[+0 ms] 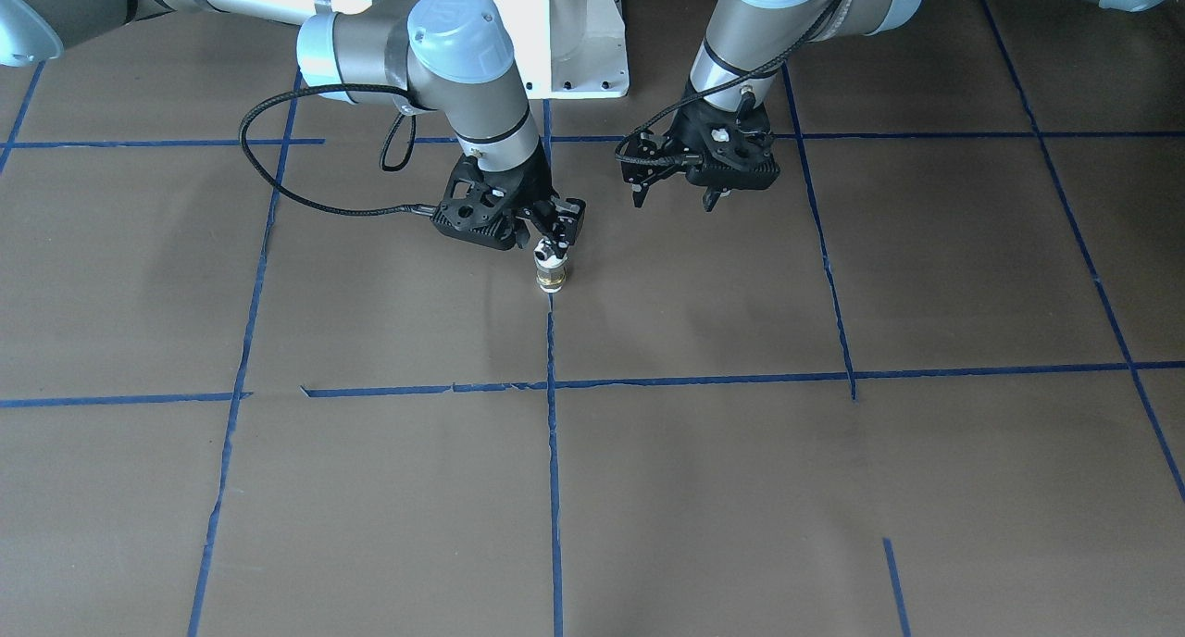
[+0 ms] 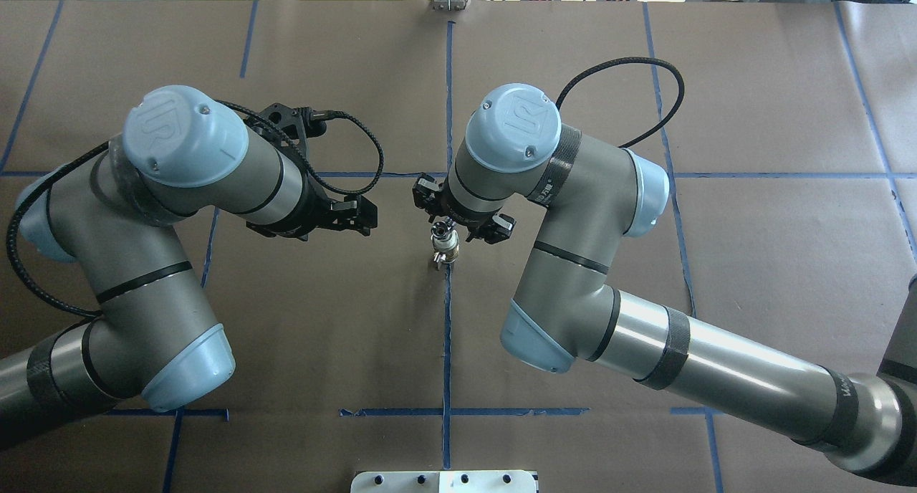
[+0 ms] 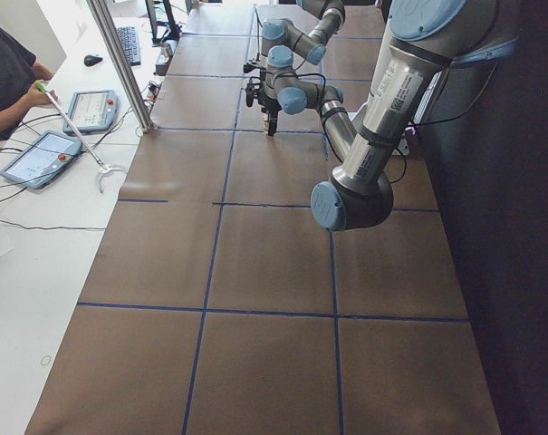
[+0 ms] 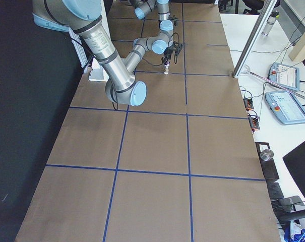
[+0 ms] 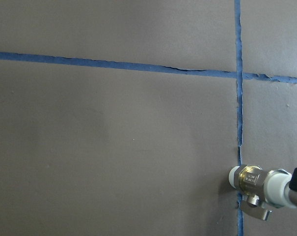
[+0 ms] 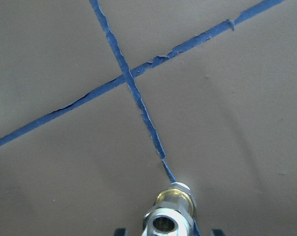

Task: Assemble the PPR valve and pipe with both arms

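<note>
A brass valve (image 1: 551,272) with white PPR ends stands upright over the blue tape line near the table's middle. It also shows in the overhead view (image 2: 444,245), the left wrist view (image 5: 250,179) and the right wrist view (image 6: 171,216). My right gripper (image 1: 554,243) points down and is opening at the valve's upper white end. Its lower end touches the table. My left gripper (image 1: 674,197) is open and empty, a short way beside the valve, also in the overhead view (image 2: 367,217). No separate pipe shows.
Brown paper with blue tape lines (image 1: 553,452) covers the table. The robot's white base plate (image 1: 574,54) stands behind the grippers. A metal post (image 3: 120,68), tablets (image 3: 38,156) and an operator (image 3: 6,63) are along the far side.
</note>
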Available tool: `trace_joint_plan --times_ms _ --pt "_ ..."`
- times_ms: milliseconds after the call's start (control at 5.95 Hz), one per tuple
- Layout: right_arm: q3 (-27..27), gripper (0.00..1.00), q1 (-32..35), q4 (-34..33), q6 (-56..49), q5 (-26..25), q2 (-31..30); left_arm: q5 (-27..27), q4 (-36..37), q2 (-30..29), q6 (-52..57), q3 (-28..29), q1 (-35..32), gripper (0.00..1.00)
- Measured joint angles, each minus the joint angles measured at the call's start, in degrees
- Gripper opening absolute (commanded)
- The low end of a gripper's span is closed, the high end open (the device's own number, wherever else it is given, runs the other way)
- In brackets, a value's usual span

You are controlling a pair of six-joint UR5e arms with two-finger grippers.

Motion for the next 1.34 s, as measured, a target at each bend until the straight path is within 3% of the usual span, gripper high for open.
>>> trace_joint_plan --times_ms 168,504,672,840,1176,1344 --pt "-0.1 0.82 0.0 0.0 0.0 0.0 0.1 0.0 0.0 0.0 0.0 0.0 0.0 0.93" --pt "0.4 0.99 0.4 -0.1 -0.1 0.0 0.5 -0.1 0.0 0.0 0.1 -0.3 -0.1 0.92" --pt "2.6 0.99 1.9 -0.6 -0.1 0.2 0.0 -0.2 0.0 0.2 0.7 -0.9 -0.7 0.92" --pt "8.7 0.99 4.2 -2.1 -0.2 0.8 -3.4 -0.4 0.1 1.4 2.6 -2.1 -1.7 0.92" --pt "24.4 1.00 8.8 -3.9 -3.0 3.2 -17.9 -3.6 0.0 8.2 11.7 -4.9 -6.5 0.92" --pt "29.4 1.00 12.0 -3.9 -9.0 5.6 -25.7 -7.5 -0.1 12.3 18.7 -5.5 -11.1 0.92"
